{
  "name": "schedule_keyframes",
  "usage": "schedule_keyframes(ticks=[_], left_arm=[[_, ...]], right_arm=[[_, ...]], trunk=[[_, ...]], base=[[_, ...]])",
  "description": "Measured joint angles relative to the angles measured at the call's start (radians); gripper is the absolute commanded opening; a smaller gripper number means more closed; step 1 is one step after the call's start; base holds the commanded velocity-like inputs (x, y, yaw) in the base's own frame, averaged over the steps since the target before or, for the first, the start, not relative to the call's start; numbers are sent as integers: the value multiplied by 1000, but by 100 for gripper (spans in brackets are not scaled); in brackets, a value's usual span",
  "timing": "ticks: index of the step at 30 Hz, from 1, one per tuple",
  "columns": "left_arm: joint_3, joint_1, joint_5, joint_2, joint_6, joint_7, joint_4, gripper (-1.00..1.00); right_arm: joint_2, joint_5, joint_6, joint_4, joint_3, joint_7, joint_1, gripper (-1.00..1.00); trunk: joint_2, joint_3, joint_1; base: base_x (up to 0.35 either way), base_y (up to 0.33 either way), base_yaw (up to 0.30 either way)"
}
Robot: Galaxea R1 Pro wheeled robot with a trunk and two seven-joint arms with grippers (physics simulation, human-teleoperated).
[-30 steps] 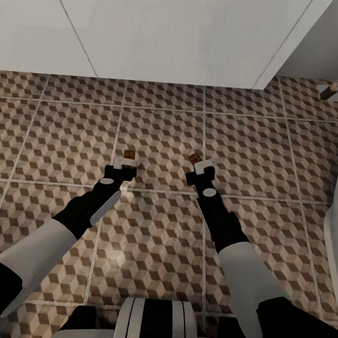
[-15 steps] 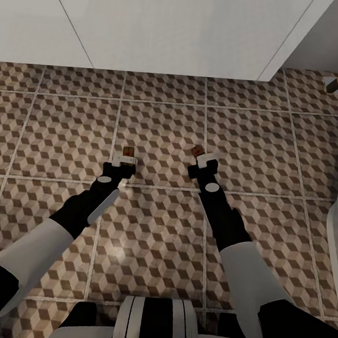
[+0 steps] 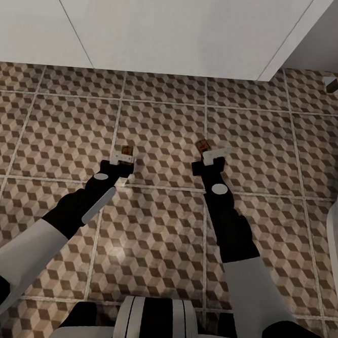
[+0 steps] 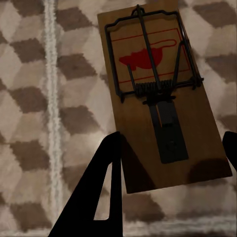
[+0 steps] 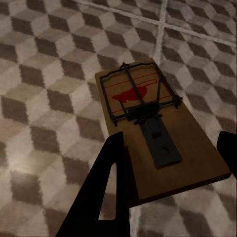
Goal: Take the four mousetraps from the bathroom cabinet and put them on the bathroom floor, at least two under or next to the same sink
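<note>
Over the bathroom floor (image 3: 153, 239), each hand — left hand (image 3: 124, 158), right hand (image 3: 214, 154) — clamps one of the mousetraps (image 4: 158, 94) (image 5: 153, 133), near white wall (image 3: 180, 27).

A: What's your bathroom floor (image 3: 153, 239) look like?
B: You've got cube-pattern tiles, pale grout. Can't tell if your two mousetraps (image 3: 127, 151) (image 3: 202, 144) touch it.
</note>
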Motion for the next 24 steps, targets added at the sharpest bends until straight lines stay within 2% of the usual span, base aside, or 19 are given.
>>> schedule_keyframes(ticks=[4, 8, 12, 17, 24], left_arm=[[0, 0, 0, 0, 13, 0, -6, -100], [0, 1, 0, 1, 18, 0, -20, -100], [0, 2, 0, 2, 22, 0, -45, -100], [-1, 27, 0, 3, 57, 0, -94, -100], [-1, 38, 0, 3, 111, 0, -122, -100]], right_arm=[[0, -2, -86, 47, -1, 5, 15, -100], [0, -2, -273, 194, -2, 9, 20, -100], [0, 0, -372, 276, -2, 10, 21, -100], [0, 0, -429, 302, -1, 10, 21, -100], [0, 1, -445, 301, 1, 11, 21, -100]], trunk=[[0, 0, 0], [0, 0, 0], [0, 0, 0], [0, 0, 0], [0, 0, 0]], base=[[0, 0, 0], [0, 0, 0], [0, 0, 0], [0, 0, 0], [0, 0, 0]])
